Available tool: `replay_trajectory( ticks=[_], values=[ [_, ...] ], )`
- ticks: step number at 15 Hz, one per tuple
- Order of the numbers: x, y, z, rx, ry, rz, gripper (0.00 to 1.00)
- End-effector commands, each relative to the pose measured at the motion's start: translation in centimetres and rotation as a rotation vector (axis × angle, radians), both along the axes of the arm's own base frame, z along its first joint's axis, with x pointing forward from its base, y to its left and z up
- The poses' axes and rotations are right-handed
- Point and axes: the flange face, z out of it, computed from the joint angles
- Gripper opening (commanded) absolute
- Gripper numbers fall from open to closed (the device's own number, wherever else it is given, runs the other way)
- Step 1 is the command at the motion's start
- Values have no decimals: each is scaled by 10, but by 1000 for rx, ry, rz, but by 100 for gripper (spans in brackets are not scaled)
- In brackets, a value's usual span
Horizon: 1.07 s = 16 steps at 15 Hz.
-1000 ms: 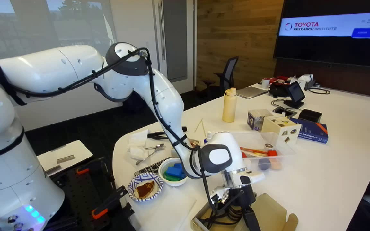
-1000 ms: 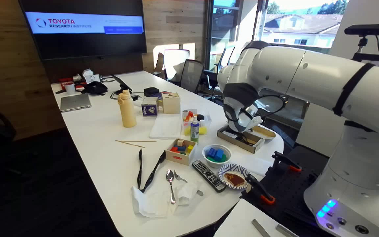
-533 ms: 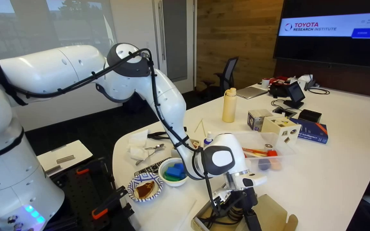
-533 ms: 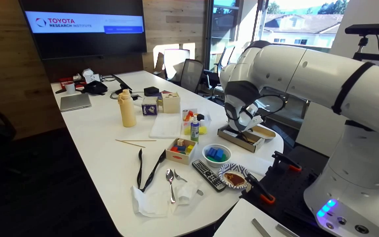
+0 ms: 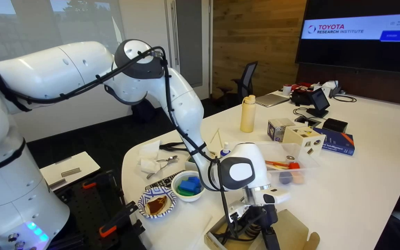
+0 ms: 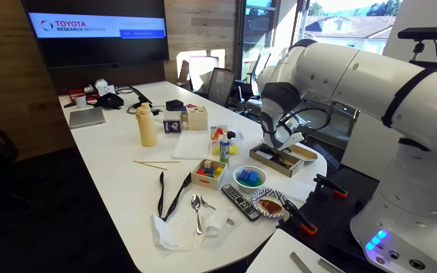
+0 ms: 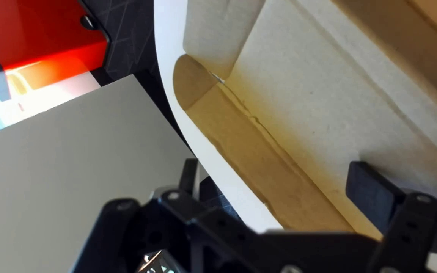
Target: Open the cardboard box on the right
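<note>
- With claw (image 7: 275, 170) spread wide and gripping nothing, hanging over the opened lid (image 5: 292, 225) of the cardboard box (image 5: 236, 246).
- Can find this box on desk (image 5: 352, 194) at five o'clock in an exterior view, with black cables (image 5: 251, 232) inside.

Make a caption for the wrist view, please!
Wide-open end effector by the folded-open lid of a cardboard box.

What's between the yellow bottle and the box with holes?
A purple-sided box sits between the yellow bottle and the box with holes; both exterior views show it.
</note>
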Motion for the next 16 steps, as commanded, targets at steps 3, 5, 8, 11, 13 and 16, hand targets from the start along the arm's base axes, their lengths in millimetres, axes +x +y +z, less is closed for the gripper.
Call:
replay_trajectory(
  ticks=[3, 5, 8, 11, 13, 16],
  values=[
    [-20, 31, 35, 166, -37, 6, 100],
    [-27, 40, 52, 192, -61, 13, 100],
    [-38, 51, 83, 219, -112, 33, 100],
    [-46, 62, 114, 241, -162, 61, 100],
    [-50, 69, 131, 269, -179, 86, 100],
    [-56, 78, 150, 305, -189, 110, 100]
  ],
)
